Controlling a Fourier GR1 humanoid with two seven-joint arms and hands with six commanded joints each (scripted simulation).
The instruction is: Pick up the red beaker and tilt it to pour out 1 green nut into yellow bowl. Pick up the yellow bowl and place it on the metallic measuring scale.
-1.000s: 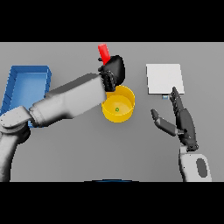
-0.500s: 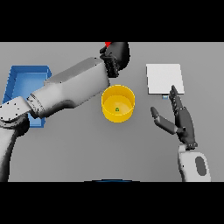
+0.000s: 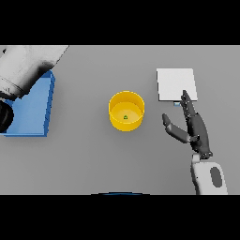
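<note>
Bowl (image 3: 126,111) with green nut (image 3: 125,117) stands alone mid-table.
Right hand (image 3: 196,131), fingers spread, lies between it and the scale's (image 3: 176,84) near edge.

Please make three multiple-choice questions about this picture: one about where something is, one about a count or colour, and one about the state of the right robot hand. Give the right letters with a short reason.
1. Where is the scale relative to the bowl?
A. To its right, farther up the table
B. To its left, beside the tray
C. Directly under it

2. How many green nuts lie in the bowl?
A. None
B. One
C. Three

3. What is the state of the right robot hand?
A. Shut on the bowl
C. Shut on a beaker
B. Open, holding nothing

Answers:
1. A: the scale lies right of the bowl and apart from it; the blue tray is on the opposite side.
2. B: one nut shows on the bowl's floor.
3. B: its fingers are straight, between bowl and scale, touching neither.
</note>
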